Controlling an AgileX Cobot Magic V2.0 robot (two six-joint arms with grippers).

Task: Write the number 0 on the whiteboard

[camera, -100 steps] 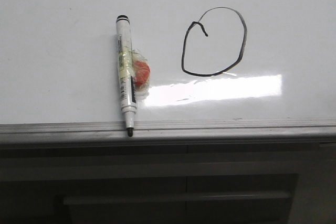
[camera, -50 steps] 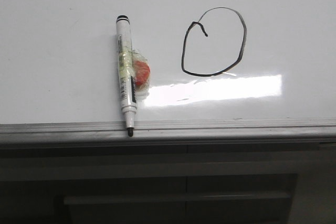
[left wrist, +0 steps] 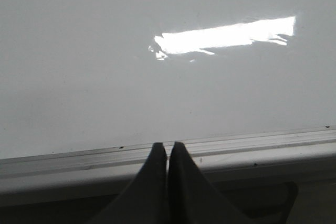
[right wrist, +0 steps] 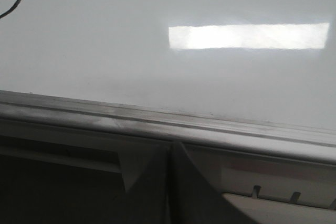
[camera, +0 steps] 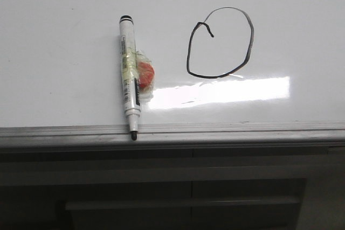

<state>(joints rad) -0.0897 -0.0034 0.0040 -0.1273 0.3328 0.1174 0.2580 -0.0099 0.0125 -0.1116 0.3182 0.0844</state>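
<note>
Whiteboard with marker and drawn loop

The glossy whiteboard (camera: 64,36) lies flat, carrying a marker pen (camera: 130,79) with its tip over the grey edge strip (camera: 242,130); the number 0 (camera: 220,42) sits beside it.

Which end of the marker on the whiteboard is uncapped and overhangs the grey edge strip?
The marker's black tip, pointing towards the camera over the whiteboard's edge strip; its far end lies on the board.

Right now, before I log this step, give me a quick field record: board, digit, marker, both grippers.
whiteboard: flat, glossy, grey metal edge strip at its near side
number 0: closed black loop, small hook at upper left, right of the marker
marker: lying on the board, uncapped tip over the edge strip, red blob taped on
left gripper: shut, empty, at the board's edge
right gripper: shut, empty, at the board's edge
</note>
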